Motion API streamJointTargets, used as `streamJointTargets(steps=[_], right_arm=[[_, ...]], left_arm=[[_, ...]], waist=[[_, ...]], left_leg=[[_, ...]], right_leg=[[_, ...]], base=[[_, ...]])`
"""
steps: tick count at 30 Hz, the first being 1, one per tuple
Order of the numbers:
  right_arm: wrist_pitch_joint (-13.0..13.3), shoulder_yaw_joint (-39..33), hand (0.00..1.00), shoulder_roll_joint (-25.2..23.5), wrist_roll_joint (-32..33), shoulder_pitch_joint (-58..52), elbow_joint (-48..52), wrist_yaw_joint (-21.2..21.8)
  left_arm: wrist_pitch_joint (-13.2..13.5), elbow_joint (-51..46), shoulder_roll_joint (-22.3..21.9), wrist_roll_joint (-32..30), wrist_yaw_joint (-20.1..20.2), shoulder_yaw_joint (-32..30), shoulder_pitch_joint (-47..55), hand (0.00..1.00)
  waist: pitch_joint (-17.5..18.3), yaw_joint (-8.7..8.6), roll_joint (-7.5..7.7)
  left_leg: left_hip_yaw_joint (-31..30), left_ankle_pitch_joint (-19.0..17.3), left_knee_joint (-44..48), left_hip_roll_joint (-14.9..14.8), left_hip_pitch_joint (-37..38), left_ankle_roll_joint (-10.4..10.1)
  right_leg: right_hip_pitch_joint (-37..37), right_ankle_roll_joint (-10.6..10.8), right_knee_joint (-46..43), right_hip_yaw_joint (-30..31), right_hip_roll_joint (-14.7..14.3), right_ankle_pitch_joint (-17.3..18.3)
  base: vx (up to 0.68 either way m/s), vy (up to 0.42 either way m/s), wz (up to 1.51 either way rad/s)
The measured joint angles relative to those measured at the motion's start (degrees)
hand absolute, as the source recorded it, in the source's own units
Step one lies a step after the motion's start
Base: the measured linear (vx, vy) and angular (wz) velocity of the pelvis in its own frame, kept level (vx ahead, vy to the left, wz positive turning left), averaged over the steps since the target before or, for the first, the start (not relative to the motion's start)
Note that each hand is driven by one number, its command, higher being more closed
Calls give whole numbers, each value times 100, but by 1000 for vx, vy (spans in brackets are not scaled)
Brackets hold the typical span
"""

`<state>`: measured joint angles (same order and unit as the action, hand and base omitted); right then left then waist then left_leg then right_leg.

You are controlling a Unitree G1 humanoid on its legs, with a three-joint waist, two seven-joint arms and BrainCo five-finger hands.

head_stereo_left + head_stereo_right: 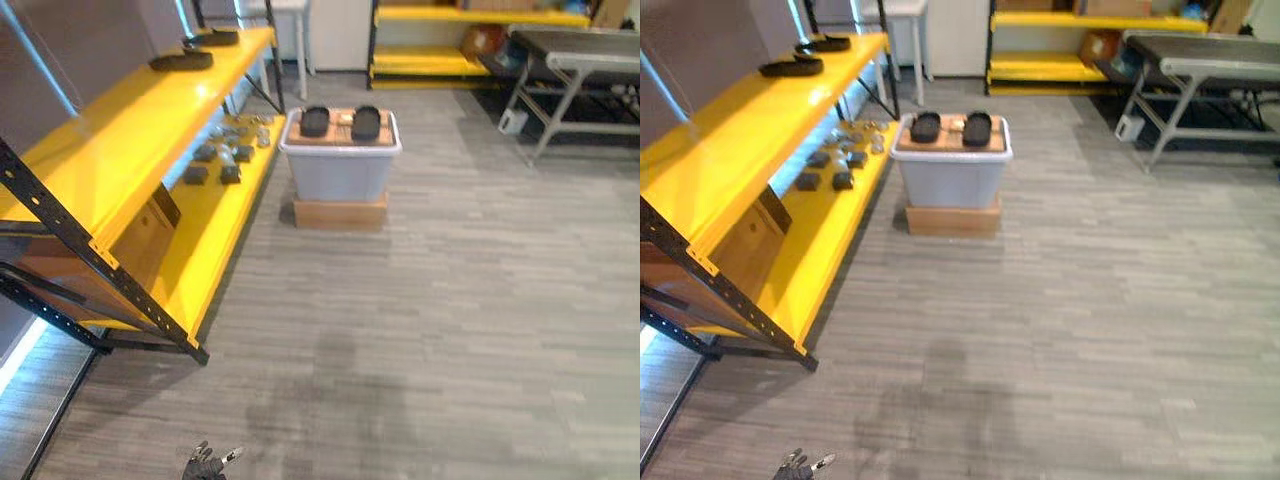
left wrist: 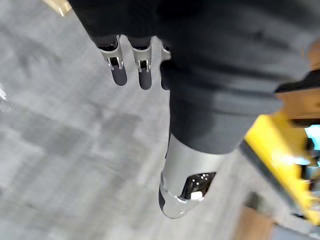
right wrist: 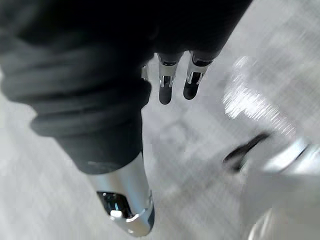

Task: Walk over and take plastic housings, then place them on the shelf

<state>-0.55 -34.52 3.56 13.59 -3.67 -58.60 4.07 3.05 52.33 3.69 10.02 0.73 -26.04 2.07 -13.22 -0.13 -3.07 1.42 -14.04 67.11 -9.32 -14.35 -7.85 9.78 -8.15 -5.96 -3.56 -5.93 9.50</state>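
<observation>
Two black plastic housings (image 1: 315, 121) (image 1: 366, 122) lie side by side on cardboard boxes. The boxes fill a grey bin (image 1: 338, 170), upper centre of the left eye view. The bin stands on a low cardboard box (image 1: 340, 213) on the grey plank floor (image 1: 450, 330).

The yellow shelf (image 1: 120, 140) runs along the left of the frame on a black frame. Its upper level carries two flat black pieces (image 1: 181, 61) (image 1: 215, 38) at upper left, apart from each other. Its lower level holds a cluster of small dark and grey parts (image 1: 222, 158), just left of the bin. A second yellow rack (image 1: 440, 62) stands at top centre. A grey metal table (image 1: 585, 62) stands at upper right.

The left hand (image 2: 182, 192) hangs over the floor, fingers (image 2: 119, 70) straight and loose, thumb apart, holding nothing. The right hand (image 3: 125, 210) likewise hangs over the floor, fingers (image 3: 165, 86) straight and empty. Both hands are well apart from the housings.
</observation>
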Motion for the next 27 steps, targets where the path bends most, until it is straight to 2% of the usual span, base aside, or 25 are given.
streamJointTargets(steps=[1,3,4,5,6,7,8,9,10,11,13,14,15,16,17,18,19,20,21,22,23,24,25,26,27], right_arm=[[-12,43,0,13,-1,176,104,3],[-31,8,0,59,-81,374,124,15],[-30,-95,0,165,-200,485,122,35],[-28,-165,0,275,-268,510,106,27],[-26,-137,0,335,-274,491,68,19],[-21,-114,0,399,-276,454,0,6],[-19,-80,0,438,-256,481,-175,19],[-19,-89,0,435,-256,482,-256,22],[-19,-100,0,405,-263,482,-355,34],[-16,-110,0,324,-265,420,-344,45],[-15,5,0,243,-265,294,-272,61],[-15,76,0,241,-271,244,-215,66],[-14,187,0,221,-303,110,-45,88],[-14,208,0,203,-360,57,-11,102],[-13,206,0,189,-366,27,18,103],[-13,200,0,179,-366,-34,62,107],[-12,191,0,178,-364,-94,47,106],[-12,197,0,183,-355,-116,31,113],[-7,189,0,260,-342,-175,-115,131],[-13,78,0,335,-344,-153,-216,132],[-13,42,0,352,-344,-149,-201,131],[-19,9,0,342,-345,-159,-145,132],[-44,-42,0,218,-343,-187,-42,156],[-54,-32,0,201,-343,-209,-20,165],[-67,1,0,160,-344,-276,66,159]], left_arm=[[-3,3,-11,6,10,-14,259,0],[-46,21,-30,6,60,-45,543,0],[-68,87,-53,5,96,-55,735,0],[-72,169,-60,4,99,-63,889,0],[-68,274,-45,3,101,-63,961,0],[-72,419,-37,2,99,-62,968,0],[-63,529,-59,2,109,-202,865,0],[-56,530,-60,1,114,-278,860,0],[-45,570,-44,1,121,-439,864,0],[-52,597,2,-3,114,-532,868,0],[-82,518,34,-4,78,-474,764,0],[-103,478,8,-4,69,-451,710,0],[-113,378,-39,-4,67,-382,553,0],[-95,208,-82,-4,61,-347,418,0],[-84,155,-79,-6,56,-331,309,0],[-42,87,-65,-6,43,-291,86,0],[4,66,16,-11,31,-184,-120,0],[15,58,51,-18,36,-161,-143,0],[32,95,54,-21,35,-178,-121,0],[18,202,-3,-30,49,-179,-128,0],[16,207,-46,-48,49,-215,-103,0],[15,200,-105,-71,45,-320,-57,0],[13,103,-197,-68,33,-609,21,0],[11,65,-251,-63,32,-693,65,0],[4,41,-317,-60,50,-698,166,0]], waist=[[-7,191,3],[-29,371,89],[-39,484,114],[-34,519,110],[4,557,125],[106,533,103],[183,492,248],[237,456,285],[188,400,431],[147,358,478],[111,318,534],[97,276,511],[59,182,434],[39,107,359],[51,71,346],[22,25,327],[31,-2,382],[64,-22,442],[133,-130,486],[187,-143,376],[200,-129,281],[210,-106,163],[172,-92,95],[142,-81,59],[97,-10,-12]], left_leg=[[86,-182,-571,149,-572,298],[-80,-197,-1932,459,-934,336],[-195,-26,-3257,631,-1064,387],[-145,647,-4211,677,-1080,351],[-16,893,-4109,701,-1052,405],[-8,974,-3932,784,-1084,649],[-49,779,-3932,1008,-1031,976],[-45,721,-4000,1096,-928,1051],[-88,571,-4127,1248,-538,1132],[-228,395,-4216,1298,-122,1325],[-366,199,-4508,1306,652,1428],[-440,183,-4642,1304,925,1455],[-618,166,-4992,1227,1501,1482],[-695,158,-5346,1075,1990,1484],[-760,112,-5476,989,2136,1444],[-837,-52,-5669,793,2447,1329],[-892,-297,-5841,625,2762,1151],[-882,-373,-5933,607,2887,1111],[-951,-500,-6056,560,3180,1058],[-964,-459,-5779,443,3183,1031],[-929,-430,-5472,368,3107,995],[-917,-352,-4831,254,2884,864],[-982,137,-3091,123,2299,103],[-1095,539,-2296,79,2031,-278],[-1200,722,-739,10,1488,-598]], right_leg=[[228,51,168,314,79,152],[360,175,166,622,309,355],[524,272,191,796,502,557],[805,313,284,863,652,795],[902,315,289,935,710,825],[926,302,146,954,761,813],[489,344,-853,1043,865,765],[282,515,-1406,1123,886,695],[-61,1633,-2569,1186,893,280],[-479,2406,-3793,1246,750,-749],[-1365,2376,-5684,920,770,-811],[-1615,2333,-6001,729,863,-711],[-2023,2060,-6151,298,1087,-435],[-2444,1659,-5796,-52,1320,-72],[-2628,1608,-5420,-217,1411,66],[-2835,1590,-4477,-401,1467,125],[-2984,1610,-2995,-425,1461,43],[-2989,1667,-2171,-424,1478,-106],[-2975,1446,-1670,-473,1489,-871],[-3054,950,-2056,-464,1333,-687],[-3033,875,-2112,-468,1229,-558],[-2922,803,-2116,-509,1052,-381],[-2520,641,-2100,-540,810,-67],[-2285,535,-2047,-556,698,33],[-1766,378,-1890,-572,457,234]], base=[[487,78,-86],[476,118,-98],[513,167,-81],[548,182,-55],[611,199,-20],[810,252,16],[684,211,36],[843,232,54],[703,148,46],[835,158,44],[593,27,32],[621,-40,44],[599,-92,52],[592,-122,53],[577,-195,46],[698,-337,41],[715,-384,32],[631,-376,24],[712,-433,6],[723,-411,-6],[713,-366,-31],[658,-269,-33],[628,-253,-22],[711,-259,-16],[560,-140,-18]])
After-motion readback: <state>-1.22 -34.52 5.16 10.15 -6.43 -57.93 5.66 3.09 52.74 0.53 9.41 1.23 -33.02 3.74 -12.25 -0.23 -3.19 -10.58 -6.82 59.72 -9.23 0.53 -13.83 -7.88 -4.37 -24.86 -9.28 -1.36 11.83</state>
